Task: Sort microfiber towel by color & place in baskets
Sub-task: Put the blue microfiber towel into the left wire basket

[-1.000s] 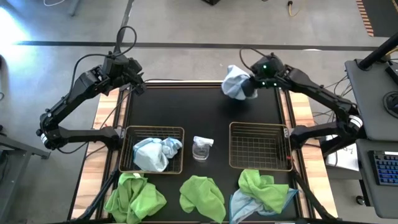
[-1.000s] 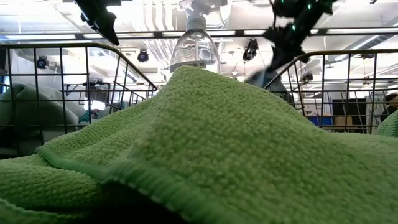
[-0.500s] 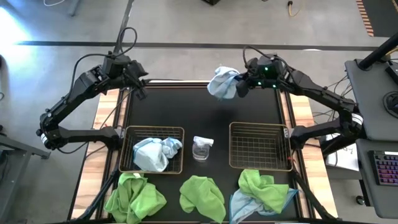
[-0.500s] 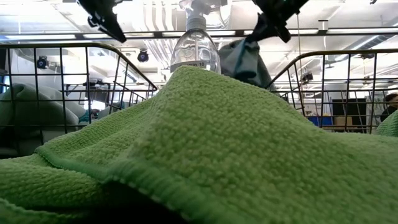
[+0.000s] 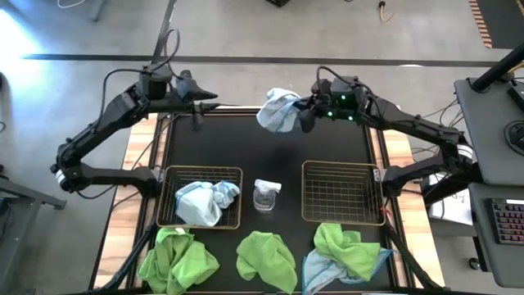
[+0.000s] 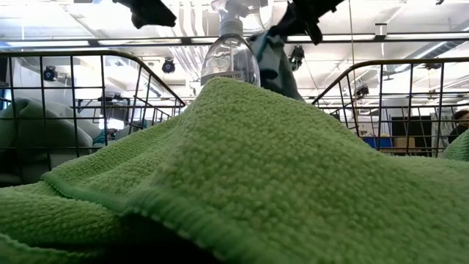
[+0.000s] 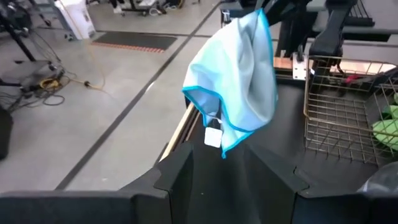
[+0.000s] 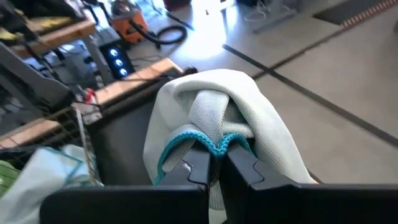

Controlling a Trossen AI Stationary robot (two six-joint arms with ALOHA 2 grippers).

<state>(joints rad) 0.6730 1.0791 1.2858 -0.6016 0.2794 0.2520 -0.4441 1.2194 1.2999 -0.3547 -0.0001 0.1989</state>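
Observation:
My right gripper (image 5: 304,115) is shut on a pale blue towel (image 5: 278,110) above the table's far edge, near its middle. That towel (image 7: 239,81) hangs in front of my left gripper (image 7: 217,180), which is open and points level at it from the left without touching. In the high view my left gripper (image 5: 205,102) is a short way left of the towel. The left basket (image 5: 168,176) holds pale blue towels (image 5: 203,201). The right basket (image 5: 342,192) shows its bare grid. Green towels (image 5: 176,258) (image 5: 266,258) (image 5: 344,246) lie along the near edge, one on a blue towel (image 5: 315,269). My right gripper pinches a bunched fold of the pale blue towel, with its teal hem (image 8: 219,147), between its two fingers (image 8: 200,163). The fingers come level from the table's right. The towel (image 6: 275,62) is lifted clear and hangs slack below and around the fingers.
A clear spray bottle (image 5: 266,195) stands between the two baskets. The dark mat (image 5: 270,152) between the baskets and the far edge is open room. In the low view a green towel (image 6: 242,176) fills the foreground in front of the bottle (image 6: 229,55).
My right gripper has moved toward the table's left along the far edge and risen, carrying the blue towel with it. My left gripper has swung toward the table's right and turned level toward the towel. The towel now hangs between the two grippers.

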